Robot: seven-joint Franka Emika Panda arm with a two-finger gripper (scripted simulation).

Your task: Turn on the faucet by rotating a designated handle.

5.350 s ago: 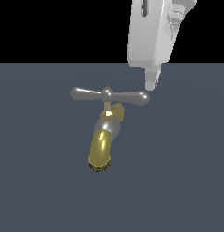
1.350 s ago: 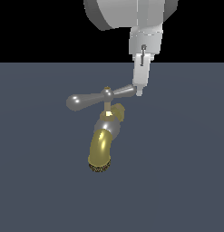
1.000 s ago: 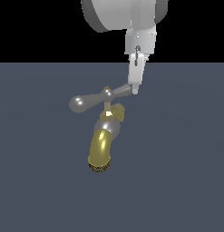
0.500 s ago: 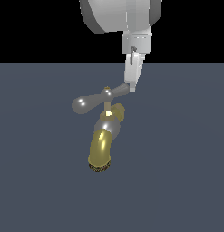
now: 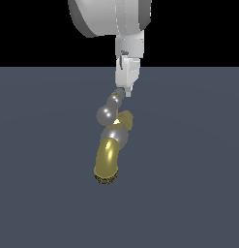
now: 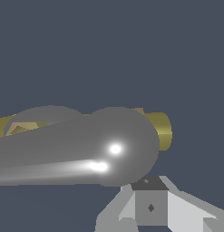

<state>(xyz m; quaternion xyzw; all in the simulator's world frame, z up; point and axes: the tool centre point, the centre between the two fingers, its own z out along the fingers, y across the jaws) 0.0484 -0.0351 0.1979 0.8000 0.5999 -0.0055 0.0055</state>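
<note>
Standing on the dark grey floor, the faucet is seen near the middle of the exterior view, its gold spout curving down toward the view's left. Its handle is seen almost end-on, and the far bulb is touched by the fingertips of the white gripper directly above. How far the fingers are parted cannot be told; nothing is seen clasped between them.

White gripper hanging from above, its tip touching the far end of silver handle, gold faucet curving downward below
</note>
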